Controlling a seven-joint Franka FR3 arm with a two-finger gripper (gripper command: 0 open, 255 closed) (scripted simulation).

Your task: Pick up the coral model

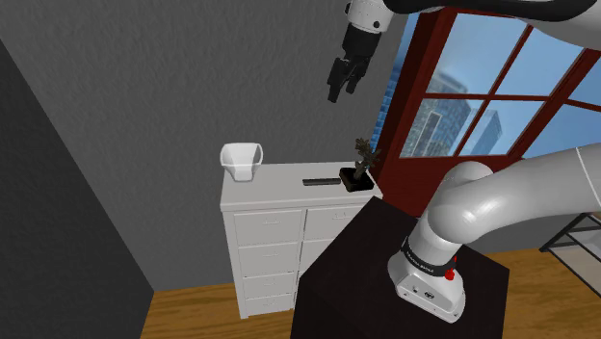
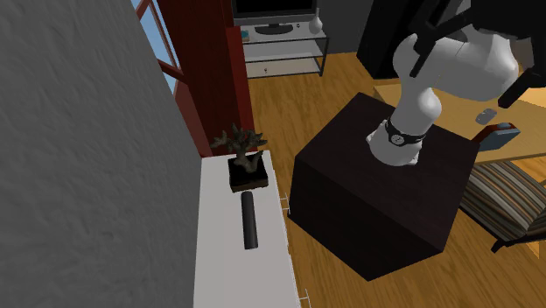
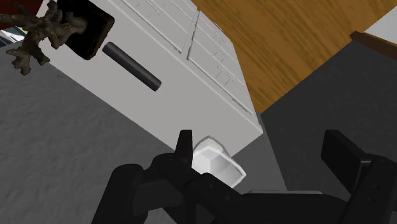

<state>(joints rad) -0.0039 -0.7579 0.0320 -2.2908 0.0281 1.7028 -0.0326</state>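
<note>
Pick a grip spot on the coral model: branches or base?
Probably the coral model by its stem, just above the dark square base, from above: branches spread thin and uneven, the base lies flat on the dresser. Avoid the dark cylinder.

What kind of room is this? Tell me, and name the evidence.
Probably a living room in a home: a white chest of drawers, a red-framed window onto towers, a television on shelves.
</note>
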